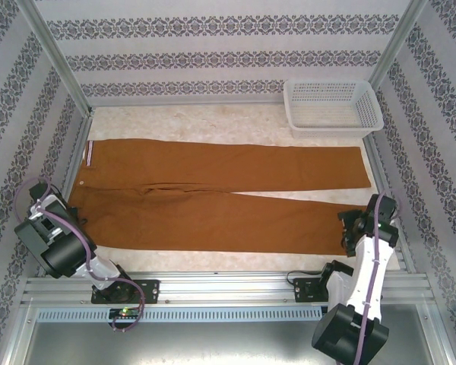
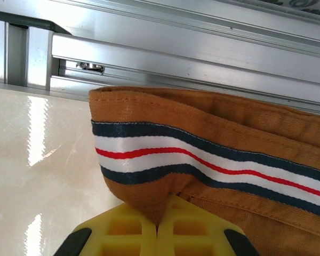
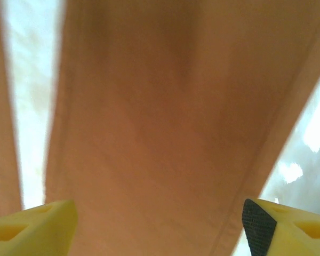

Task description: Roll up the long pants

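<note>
The long pants (image 1: 228, 194) lie flat across the table, rust-brown, waistband to the left and leg ends to the right. My left gripper (image 1: 70, 207) sits at the near corner of the waistband. In the left wrist view its yellow fingers (image 2: 122, 232) are shut together on a pinch of brown cloth just under the navy, white and red striped band (image 2: 202, 154). My right gripper (image 1: 348, 222) is at the hem of the near leg. There its fingers (image 3: 42, 224) stand wide apart over the blurred brown cloth (image 3: 160, 106), which spans the gap between them.
A white mesh basket (image 1: 330, 85) stands at the back right. Aluminium frame rails (image 1: 213, 285) run along the near edge, and one (image 2: 192, 58) lies close beyond the waistband. Patterned walls close in the table on three sides.
</note>
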